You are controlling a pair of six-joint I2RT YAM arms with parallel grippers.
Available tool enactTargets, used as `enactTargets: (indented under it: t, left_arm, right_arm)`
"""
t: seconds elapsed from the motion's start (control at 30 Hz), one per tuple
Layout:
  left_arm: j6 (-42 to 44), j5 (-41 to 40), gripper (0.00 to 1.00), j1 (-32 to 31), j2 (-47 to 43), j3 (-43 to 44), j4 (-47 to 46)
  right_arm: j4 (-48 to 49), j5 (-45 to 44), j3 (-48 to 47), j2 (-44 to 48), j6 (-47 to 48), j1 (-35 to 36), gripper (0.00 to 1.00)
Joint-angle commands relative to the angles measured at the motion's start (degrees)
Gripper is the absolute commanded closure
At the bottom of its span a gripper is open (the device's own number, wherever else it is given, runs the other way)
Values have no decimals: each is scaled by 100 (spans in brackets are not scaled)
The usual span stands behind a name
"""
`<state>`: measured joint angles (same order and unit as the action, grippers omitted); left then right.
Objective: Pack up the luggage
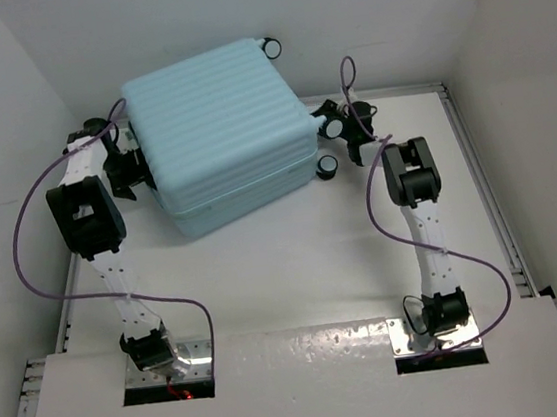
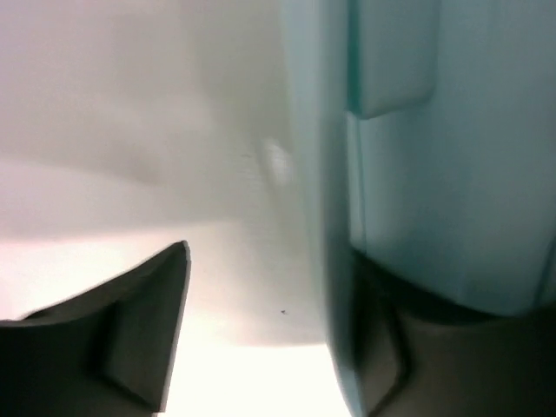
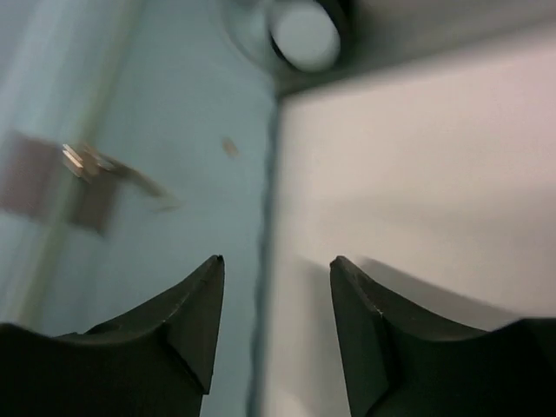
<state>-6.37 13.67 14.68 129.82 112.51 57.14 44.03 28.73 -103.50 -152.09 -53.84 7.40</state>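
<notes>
The luggage [image 1: 220, 135] lies closed and flat at the back of the table [image 1: 295, 267], its pale blue ribbed shell facing up. My left gripper [image 1: 139, 174] sits against its left side. In the left wrist view that gripper [image 2: 269, 295] is open, one finger [image 2: 130, 339] over the table, the other half hidden behind the luggage's edge [image 2: 417, 174]. My right gripper [image 1: 335, 127] is at the luggage's right side, next to a black wheel [image 1: 327, 166]. It [image 3: 276, 261] stands open and holds nothing, straddling the line where the shell [image 3: 156, 104] meets the table.
White walls close in the table at the left, back and right. A second wheel [image 1: 270, 45] sticks out at the luggage's far corner. Purple cables [image 1: 21, 248] loop off both arms. A metal zipper pull [image 3: 82, 161] lies on the shell's side.
</notes>
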Motion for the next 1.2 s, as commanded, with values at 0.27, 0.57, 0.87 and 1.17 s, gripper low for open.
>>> enactTargets:
  t: [0.27, 0.57, 0.87, 1.17]
  left_arm:
    - [-21, 1858, 0, -124, -2223, -2311, -3772]
    - [-1313, 2173, 0, 1202, -4215, -4092, -4158]
    - [-1551, 1745, 0, 2336, -6073, -5932, -3202]
    - [-2007, 856, 8, 3172, -6488, -6144, -2348]
  right_arm:
    - [-2428, 1521, 1597, 1533, -215, -54, 59]
    - [-4288, 1688, 2885, 2321, -319, 472, 61]
    - [-3542, 1916, 5261, 4133, -199, 1413, 61]
    - [-3452, 1462, 6438, 6840, 1085, 2046, 57]
